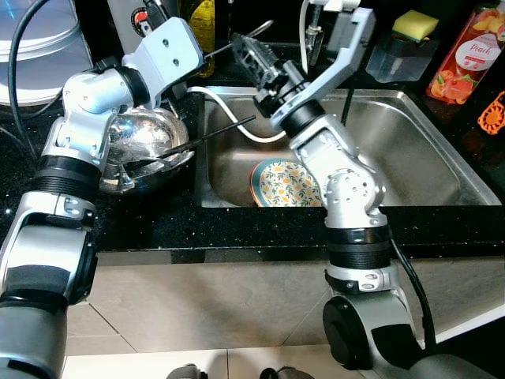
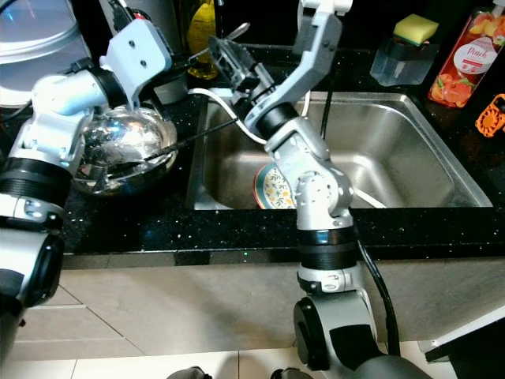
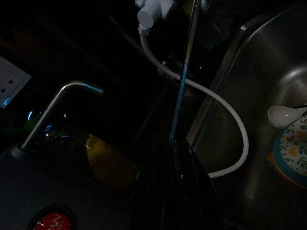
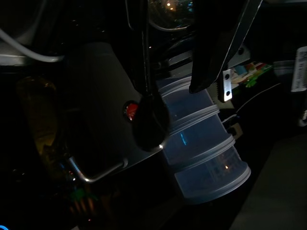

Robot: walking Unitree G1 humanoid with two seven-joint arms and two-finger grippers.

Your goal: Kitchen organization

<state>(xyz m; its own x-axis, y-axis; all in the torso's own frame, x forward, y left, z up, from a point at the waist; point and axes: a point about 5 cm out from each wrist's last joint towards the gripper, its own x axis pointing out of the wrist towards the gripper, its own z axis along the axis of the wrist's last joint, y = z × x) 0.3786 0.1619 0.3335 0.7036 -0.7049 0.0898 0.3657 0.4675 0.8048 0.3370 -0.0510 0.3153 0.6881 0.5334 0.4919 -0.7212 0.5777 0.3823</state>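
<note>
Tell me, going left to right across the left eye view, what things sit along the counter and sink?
Shiny steel bowl on the black counter → round floral plate in the steel sink → clear plastic box with a yellow sponge on top → red-orange peach bottle.

Shiny metal, glossy stone, plastics
Sink (image 1: 410,150) brushed stainless, satin sheen. Countertop (image 1: 158,225) black polished stone w/ fine speckle. Bowl (image 1: 150,138) mirror-polished metal. Plate (image 1: 286,183) glazed ceramic, glossy, floral print. Hose (image 3: 225,108) smooth white plastic. Robot arms silver metallic w/ black ribbed joints. Peach bottle (image 1: 467,54) clear plastic, glossy label. Sponge (image 1: 415,24) matt yellow foam in a translucent holder (image 1: 398,57). 3 stacked tubs (image 4: 204,143) frosted plastic.
</note>
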